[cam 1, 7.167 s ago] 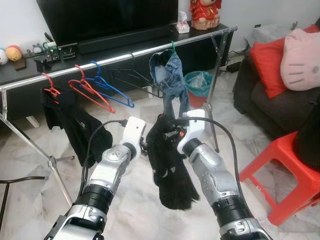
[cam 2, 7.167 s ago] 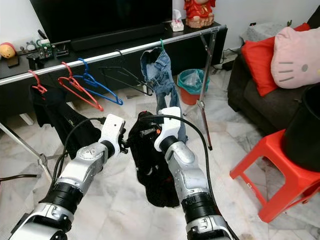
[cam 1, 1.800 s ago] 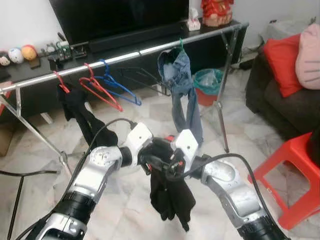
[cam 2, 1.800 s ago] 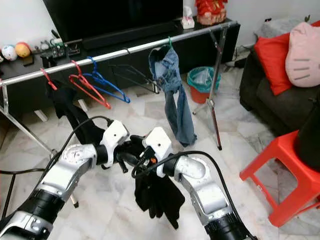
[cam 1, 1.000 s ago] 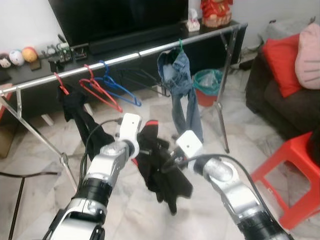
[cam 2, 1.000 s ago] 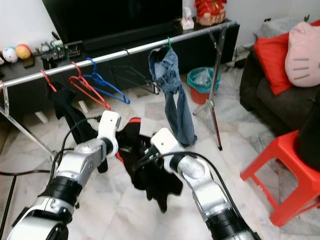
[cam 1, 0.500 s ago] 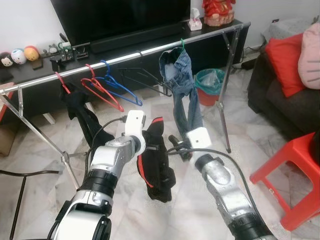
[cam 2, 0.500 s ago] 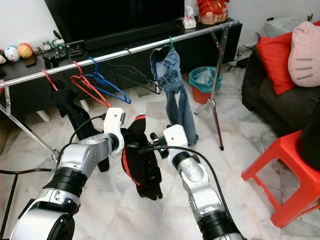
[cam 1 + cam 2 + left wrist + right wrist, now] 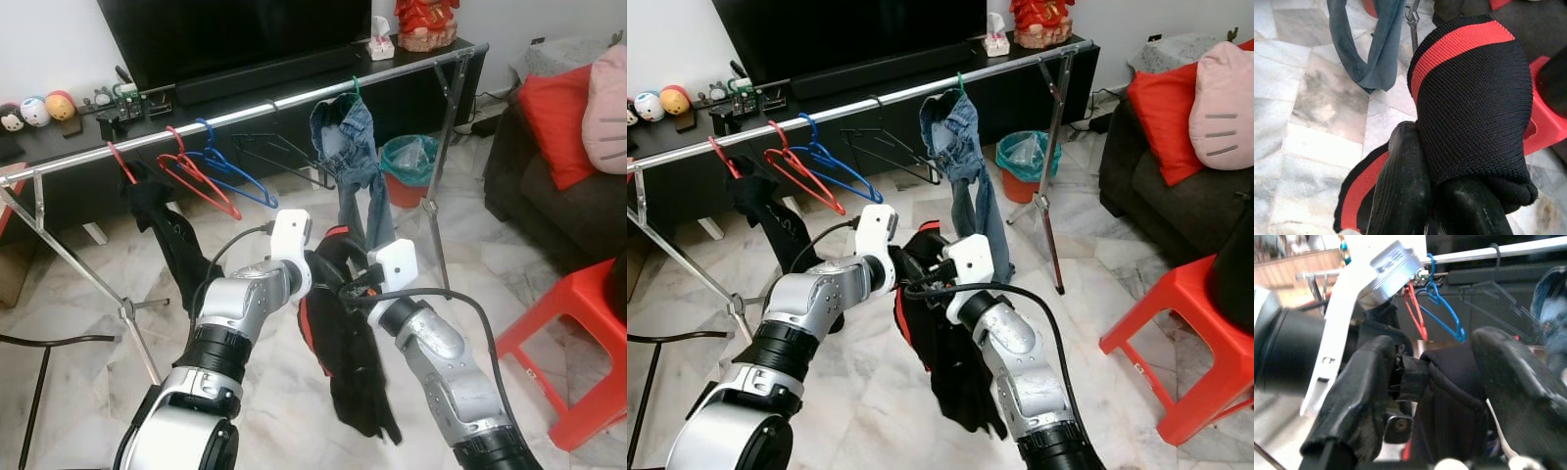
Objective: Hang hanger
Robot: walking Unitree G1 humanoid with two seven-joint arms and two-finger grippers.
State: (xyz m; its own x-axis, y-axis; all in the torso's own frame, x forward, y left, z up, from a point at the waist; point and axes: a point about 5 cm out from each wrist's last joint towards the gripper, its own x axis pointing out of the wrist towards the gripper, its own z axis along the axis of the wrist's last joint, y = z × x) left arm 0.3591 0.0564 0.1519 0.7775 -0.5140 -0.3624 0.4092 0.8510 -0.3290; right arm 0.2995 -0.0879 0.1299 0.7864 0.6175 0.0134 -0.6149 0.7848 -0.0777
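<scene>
A black garment with a red stripe [image 9: 345, 362] hangs between my two arms, in front of the silver clothes rail [image 9: 245, 110]. My left gripper [image 9: 1432, 171] is shut on the garment's folded top [image 9: 1469, 98]. My right gripper [image 9: 1437, 350] faces the left one from the right. It is open, its fingers [image 9: 1359, 396] spread on either side of the garment's top and the left gripper's tip. On the rail hang a red hanger [image 9: 196, 179], a blue hanger [image 9: 235, 181], a black hanger [image 9: 284, 157], jeans [image 9: 351, 147] and another black garment [image 9: 162, 230].
A red plastic stool [image 9: 568, 348] stands at the right, with a dark sofa and red cushion [image 9: 554, 108] behind it. A teal bin [image 9: 407, 162] sits under the rail near its right leg [image 9: 436, 206]. A black TV cabinet [image 9: 118, 137] runs behind the rail.
The left arm has risen slightly, and it has shifted right, toward the right arm. The right gripper has closed in on the left one, and the garment now hangs lower and longer.
</scene>
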